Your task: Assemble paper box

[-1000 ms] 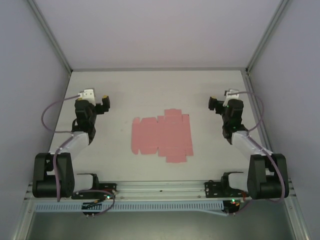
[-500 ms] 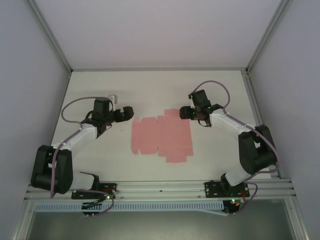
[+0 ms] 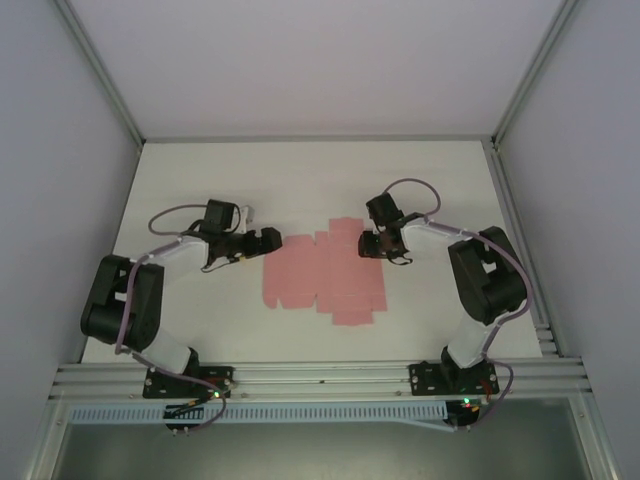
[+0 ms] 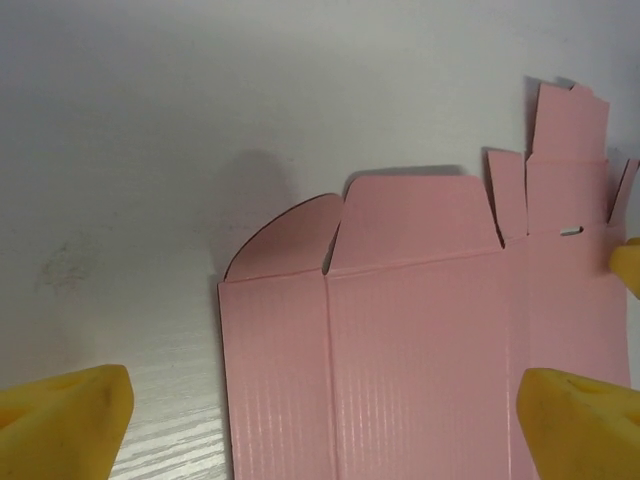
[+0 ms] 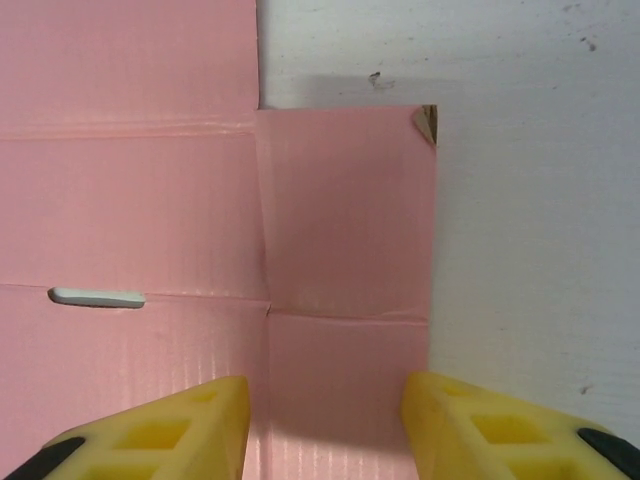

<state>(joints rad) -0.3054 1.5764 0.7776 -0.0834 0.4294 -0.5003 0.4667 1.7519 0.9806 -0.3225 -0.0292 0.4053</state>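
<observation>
The paper box (image 3: 325,275) is a flat salmon-pink cut-out sheet lying mid-table, with creases and small tabs. My left gripper (image 3: 268,240) sits at the sheet's left edge. In the left wrist view the left gripper (image 4: 322,410) is open wide, its yellow fingers (image 4: 70,410) spanning the sheet's (image 4: 420,330) left panels from above. My right gripper (image 3: 368,245) hovers over the sheet's far right corner. In the right wrist view the right gripper (image 5: 325,400) is partly narrowed but open, straddling a narrow side panel of the sheet (image 5: 345,230), which lies flat.
The white table (image 3: 300,180) is boxed in by pale walls on the left, right and back. A metal rail (image 3: 320,375) runs along the near edge by the arm bases. A small slot (image 5: 97,296) is cut in the sheet.
Both arms have swung inward from the table's sides to the sheet's left and right edges. The right jaws have narrowed; the left jaws stay wide. The sheet has not moved.
</observation>
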